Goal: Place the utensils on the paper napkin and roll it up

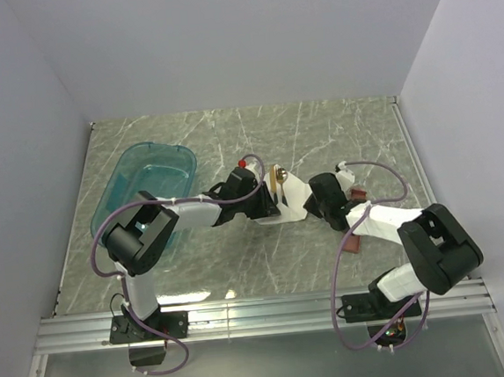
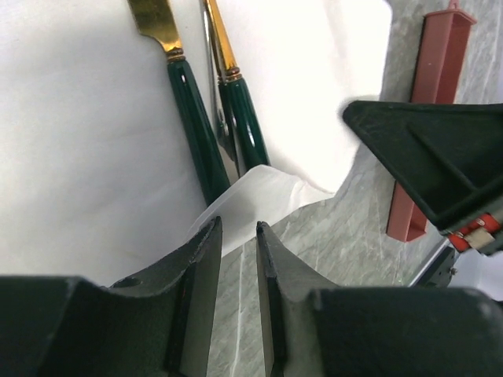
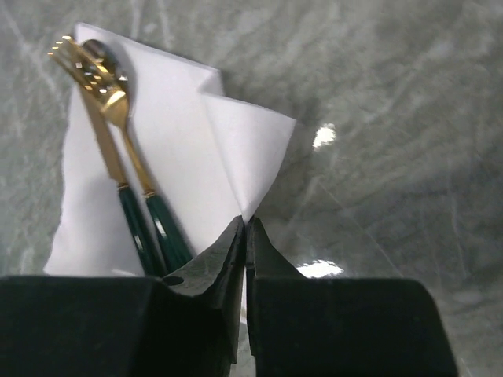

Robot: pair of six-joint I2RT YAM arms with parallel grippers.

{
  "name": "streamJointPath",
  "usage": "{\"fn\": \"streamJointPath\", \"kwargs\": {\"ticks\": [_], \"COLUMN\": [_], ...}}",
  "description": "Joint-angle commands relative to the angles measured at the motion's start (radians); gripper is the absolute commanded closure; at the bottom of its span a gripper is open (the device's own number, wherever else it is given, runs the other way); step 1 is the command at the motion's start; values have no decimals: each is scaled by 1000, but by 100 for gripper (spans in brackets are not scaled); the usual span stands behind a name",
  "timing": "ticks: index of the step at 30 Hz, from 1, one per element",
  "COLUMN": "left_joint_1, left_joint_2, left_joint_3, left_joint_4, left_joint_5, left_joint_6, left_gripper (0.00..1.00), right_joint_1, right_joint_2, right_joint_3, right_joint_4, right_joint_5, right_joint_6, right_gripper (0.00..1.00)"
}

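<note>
Here the right gripper point(image 3: 245, 230) is pinching a corner of the napkin point(image 3: 181, 157), the utensils point(image 3: 135, 224) pointing their handles toward it. The left gripper point(image 2: 238, 234) is hovering alongside, parted, empty.

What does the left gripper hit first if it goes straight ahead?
Most likely the paper napkin: its raised fold sits just beyond the left gripper. The utensils lie right behind it. Height is unclear from the wrist view.
</note>
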Motion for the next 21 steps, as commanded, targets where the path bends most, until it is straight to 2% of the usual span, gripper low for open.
{"fn": "streamJointPath", "kwargs": {"ticks": [1,5,13,21], "left_joint_1": [-1,1,24,36], "left_joint_2": [6,9,17,32], "left_joint_3": [41,51,64,87], "left_joint_4": [-10,-23,-50,-82], "left_joint_5": [-20,-23,-22,-20], "left_joint_6": [24,24,13,12], "left_gripper": [69,69,69,68], "right_joint_1": [4,26,72,110], "right_joint_2": [-9,11,88,94], "right_joint_3": [14,11,35,34], "right_joint_4": [101,195,283,342], "right_joint_5": [-27,-118,-222,-202], "right_joint_6": [-107,-196,-365,-406], "right_gripper": [95,97,97,97]}}
